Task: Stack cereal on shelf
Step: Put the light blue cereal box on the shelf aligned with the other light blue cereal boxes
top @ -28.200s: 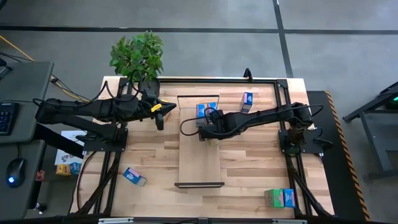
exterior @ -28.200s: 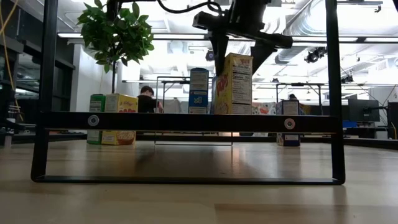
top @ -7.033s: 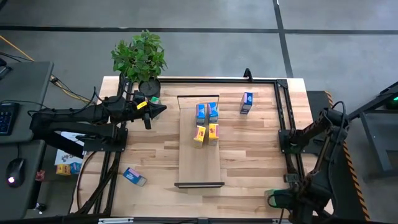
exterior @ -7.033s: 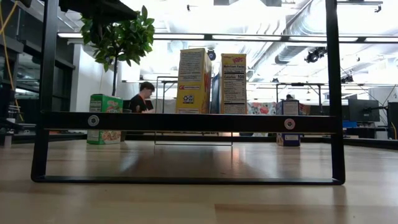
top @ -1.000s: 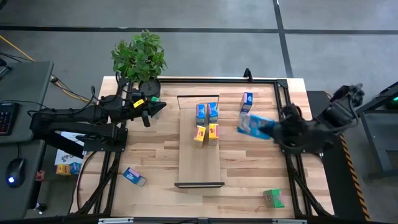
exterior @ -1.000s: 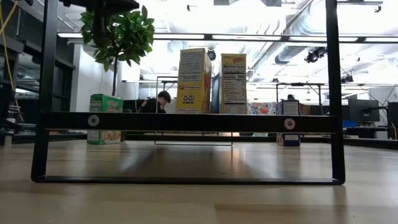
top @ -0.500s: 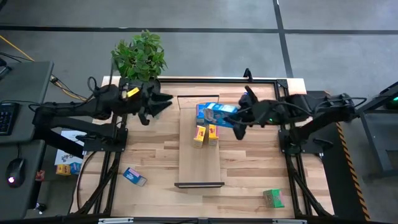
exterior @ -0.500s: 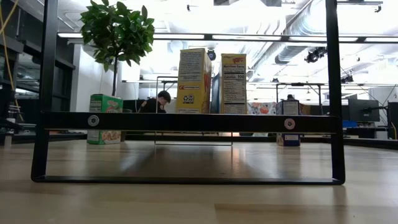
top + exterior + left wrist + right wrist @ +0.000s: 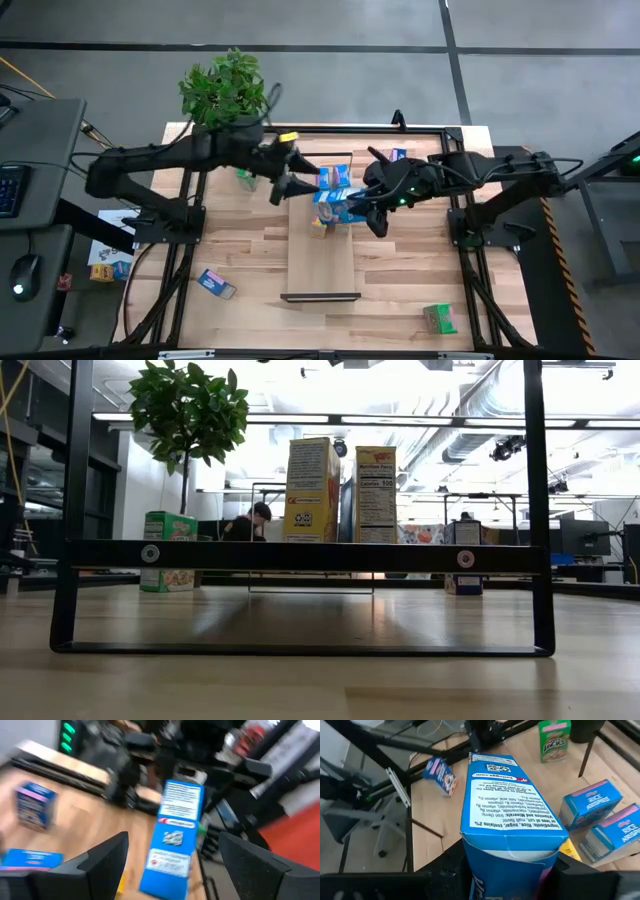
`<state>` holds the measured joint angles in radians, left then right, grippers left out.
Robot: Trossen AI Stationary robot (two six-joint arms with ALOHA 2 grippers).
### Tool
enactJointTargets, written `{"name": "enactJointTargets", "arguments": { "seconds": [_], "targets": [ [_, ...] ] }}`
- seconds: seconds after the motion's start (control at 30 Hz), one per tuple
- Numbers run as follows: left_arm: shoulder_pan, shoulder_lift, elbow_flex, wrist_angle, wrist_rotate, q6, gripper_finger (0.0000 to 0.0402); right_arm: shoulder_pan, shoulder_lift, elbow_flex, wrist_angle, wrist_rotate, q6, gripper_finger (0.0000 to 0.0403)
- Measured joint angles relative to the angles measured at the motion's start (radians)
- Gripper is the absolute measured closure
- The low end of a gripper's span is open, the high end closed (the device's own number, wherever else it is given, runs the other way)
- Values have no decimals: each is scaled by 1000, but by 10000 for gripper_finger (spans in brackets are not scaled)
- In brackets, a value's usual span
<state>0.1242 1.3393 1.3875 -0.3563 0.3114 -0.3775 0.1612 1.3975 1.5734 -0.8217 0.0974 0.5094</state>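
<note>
The right gripper (image 9: 372, 208) holds a blue box (image 9: 338, 203) over the shelf (image 9: 322, 260), its jaws closed on the box's lower end, as the right wrist view shows (image 9: 507, 827). The box hangs above the two yellow boxes (image 9: 331, 217) standing on the board, just in front of two blue boxes (image 9: 333, 177) farther back (also on the shelf). The left gripper (image 9: 290, 178) reaches in from the other side, jaws spread wide and empty, beside the shelf's far end. On the counter (image 9: 400, 270) lie a blue box (image 9: 215, 284) near the left front and a green box (image 9: 439, 319) at the right front.
</note>
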Motion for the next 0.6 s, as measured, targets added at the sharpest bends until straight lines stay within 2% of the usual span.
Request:
{"name": "enactJointTargets", "arguments": {
  "seconds": [0.1, 0.23, 0.43, 0.6],
  "targets": [
    [1, 64, 64, -58, 71, 24, 99, 0, 12, 0, 2, -17, -19, 267],
    [0, 127, 116, -139, 73, 65, 99, 0, 30, 0, 11, -47, -35, 267],
    [0, 164, 123, -148, 183, 57, 99, -17, 38, 0, 14, -44, -66, 267],
    [-16, 182, 124, -153, 180, 63, 99, -50, 44, 0, 30, -65, -66, 267]
  ]
}}
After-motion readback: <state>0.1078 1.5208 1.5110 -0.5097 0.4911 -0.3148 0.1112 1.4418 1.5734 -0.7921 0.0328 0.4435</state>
